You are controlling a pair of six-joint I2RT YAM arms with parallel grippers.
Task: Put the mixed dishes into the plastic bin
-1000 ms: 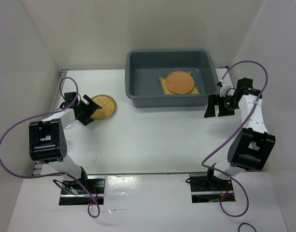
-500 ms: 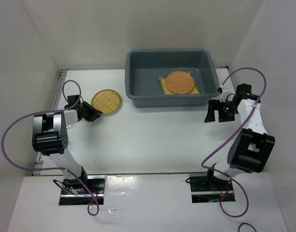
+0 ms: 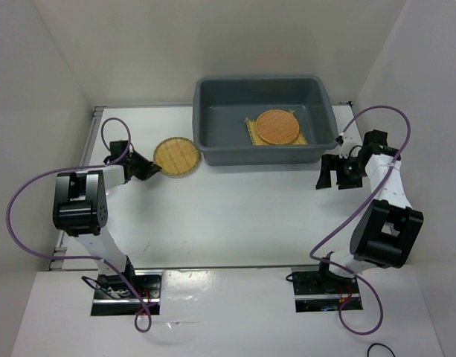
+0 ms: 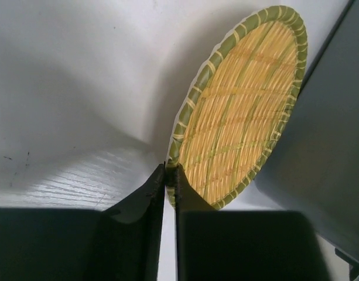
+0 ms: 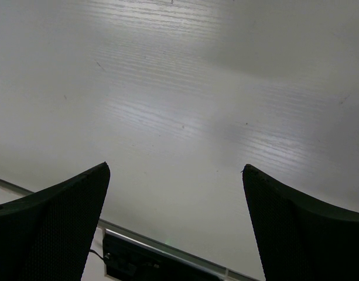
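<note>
My left gripper (image 3: pixel 151 169) (image 4: pixel 171 171) is shut on the near edge of the yellow woven green-rimmed disc (image 3: pixel 176 155) (image 4: pixel 243 111), which is tilted and close to the left wall of the grey plastic bin (image 3: pixel 205 141) (image 4: pixel 331 134). Inside the bin lie a square yellow woven mat (image 3: pixel 251 134) and on it an orange-brown round disc (image 3: pixel 277 126). My right gripper (image 3: pixel 332 172) (image 5: pixel 174 170) stands open over bare table, just right of the bin's front right corner, with nothing between its fingers. No glass cup shows in any view.
White walls close in the table on the left, back and right. The metal edge strip of the table (image 5: pixel 167 250) runs along its near side. The arm bases (image 3: pixel 123 286) sit at the near edge.
The left gripper closed on the woven disc's rim and moved it right toward the bin. The right arm barely moved.
</note>
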